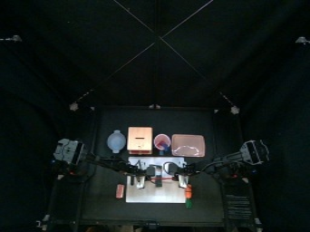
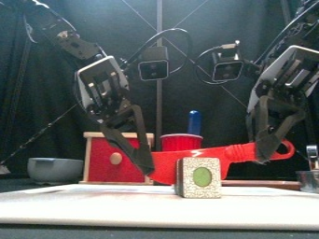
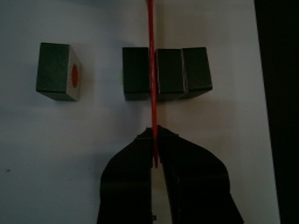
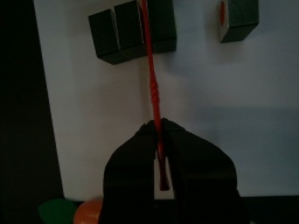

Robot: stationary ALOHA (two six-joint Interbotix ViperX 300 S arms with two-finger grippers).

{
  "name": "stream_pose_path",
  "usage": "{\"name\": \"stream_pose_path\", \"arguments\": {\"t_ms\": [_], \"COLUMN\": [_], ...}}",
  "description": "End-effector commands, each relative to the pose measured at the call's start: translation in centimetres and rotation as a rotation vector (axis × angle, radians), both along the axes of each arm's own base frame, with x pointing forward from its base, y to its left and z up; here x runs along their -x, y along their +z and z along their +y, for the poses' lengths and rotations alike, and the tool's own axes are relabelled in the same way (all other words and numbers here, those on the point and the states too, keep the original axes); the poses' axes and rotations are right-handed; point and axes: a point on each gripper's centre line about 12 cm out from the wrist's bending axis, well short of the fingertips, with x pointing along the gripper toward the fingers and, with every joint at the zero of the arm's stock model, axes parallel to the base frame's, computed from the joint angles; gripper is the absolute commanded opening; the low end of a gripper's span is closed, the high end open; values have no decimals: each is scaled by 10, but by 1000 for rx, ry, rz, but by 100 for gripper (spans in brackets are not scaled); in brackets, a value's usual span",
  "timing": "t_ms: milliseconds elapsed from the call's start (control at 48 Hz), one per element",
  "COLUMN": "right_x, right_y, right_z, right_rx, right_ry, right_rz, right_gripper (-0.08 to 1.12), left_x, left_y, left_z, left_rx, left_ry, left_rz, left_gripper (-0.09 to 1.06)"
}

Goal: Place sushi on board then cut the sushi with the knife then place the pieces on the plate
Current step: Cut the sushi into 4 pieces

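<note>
On the white cutting board point(image 3: 239, 140) lies a dark green sushi roll of three joined blocks point(image 3: 167, 72), with one cut piece point(image 3: 59, 72) lying apart from it. A red toy knife point(image 2: 218, 155) is down between the blocks of the roll and crosses it. My left gripper point(image 3: 153, 136) is shut on one end of the knife. My right gripper point(image 4: 158, 128) is shut on the other end, the handle. In the front view the near sushi block point(image 2: 200, 177) stands in front of the blade, between the left gripper point(image 2: 147, 166) and the right gripper point(image 2: 264, 149).
Along the back stand the blue-grey bowl point(image 1: 115, 140), the wooden box with its red drawer front point(image 2: 110, 157), the red cup point(image 2: 184, 142) holding a blue knife point(image 2: 193, 121), and the pink tray point(image 1: 188, 143). Small toy foods point(image 1: 190, 193) lie by the board's sides.
</note>
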Motion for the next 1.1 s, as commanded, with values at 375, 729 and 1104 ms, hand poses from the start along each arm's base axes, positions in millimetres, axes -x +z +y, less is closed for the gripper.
{"name": "stream_pose_path", "arguments": {"t_ms": [375, 729, 1104], "right_x": [-3, -4, -9], "right_y": [8, 8, 37], "right_z": [-10, -18, -14], "right_rx": [19, 29, 19], "right_ry": [-9, -25, -10], "right_rz": [-29, -31, -88], "right_gripper": [41, 41, 41], "left_x": [-12, -14, -14], "left_y": [14, 14, 42], "left_z": [16, 26, 23], "left_rx": [-9, -30, -25], "left_ry": [28, 33, 20], "left_rz": [-55, -56, -110], "left_gripper": [43, 44, 44]}}
